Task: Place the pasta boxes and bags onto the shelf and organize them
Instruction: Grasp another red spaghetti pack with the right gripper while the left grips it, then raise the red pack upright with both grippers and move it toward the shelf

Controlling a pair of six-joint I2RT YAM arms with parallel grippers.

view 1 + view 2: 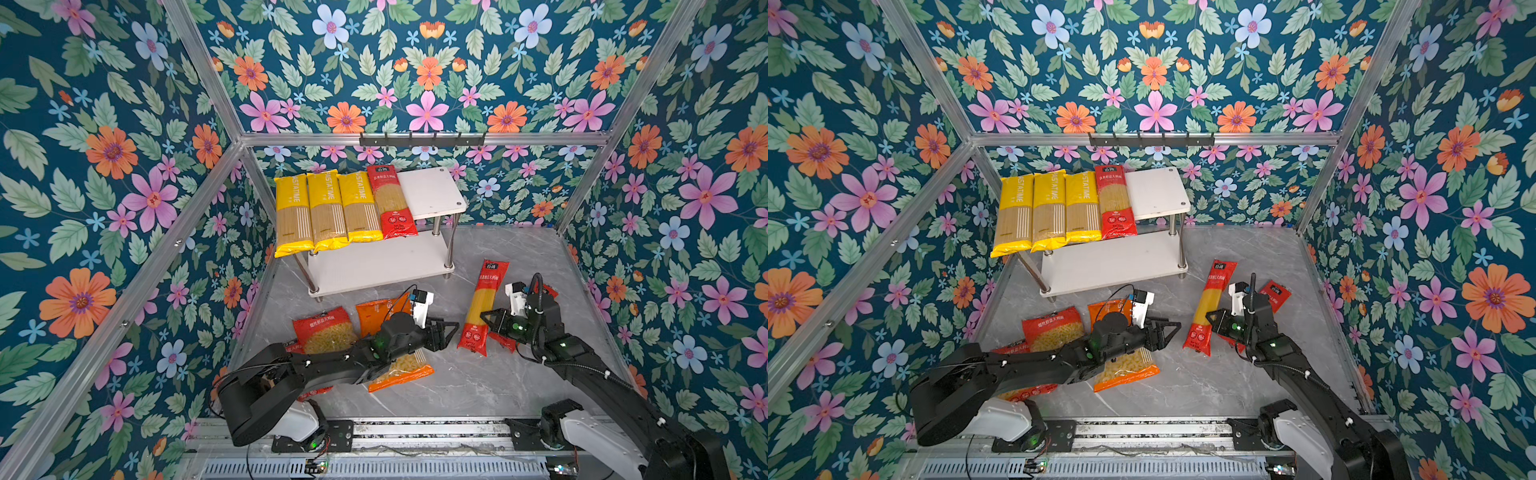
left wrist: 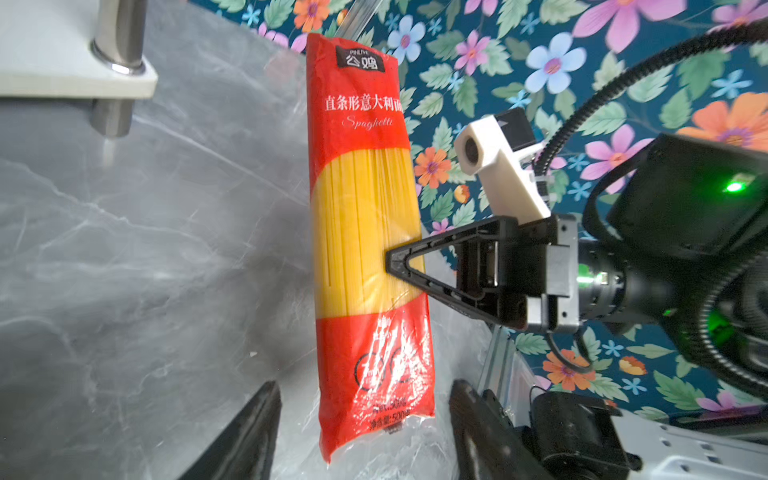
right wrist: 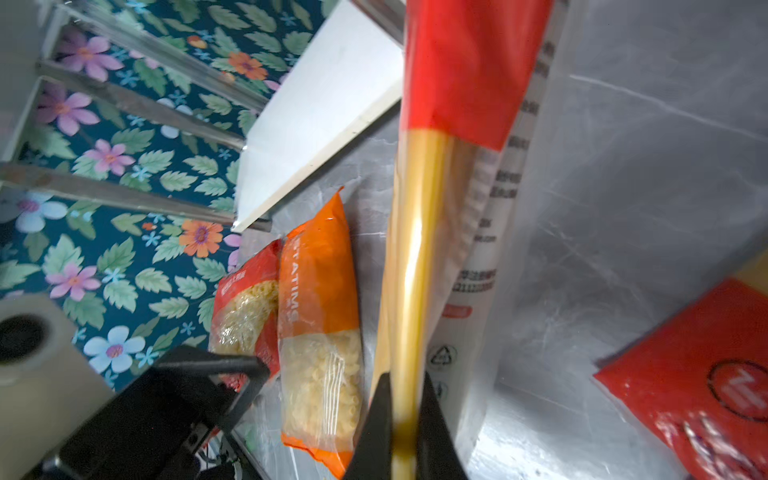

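My right gripper (image 1: pixel 487 318) (image 3: pixel 405 399) is shut on the long edge of a long red spaghetti pack (image 1: pixel 484 305) (image 2: pixel 365 232), which it holds tipped on its side over the grey table. Just left of the pack's near end, my left gripper (image 1: pixel 452 331) (image 2: pixel 363 399) is open, its fingers either side of that end without touching it. The shelf (image 1: pixel 432 191) stands at the back with three yellow spaghetti packs (image 1: pixel 328 208) and one red pack (image 1: pixel 390 201) side by side on its top board. Its lower board (image 1: pixel 374 266) is bare.
An orange curly-pasta pack (image 1: pixel 399 365) and a short red pack (image 1: pixel 324 330) lie under my left arm. Part of another red pack (image 1: pixel 1013 347) shows beneath that arm. Another red pack (image 1: pixel 1275 293) lies behind my right arm. A black hook rail (image 1: pixel 422 139) hangs above the shelf.
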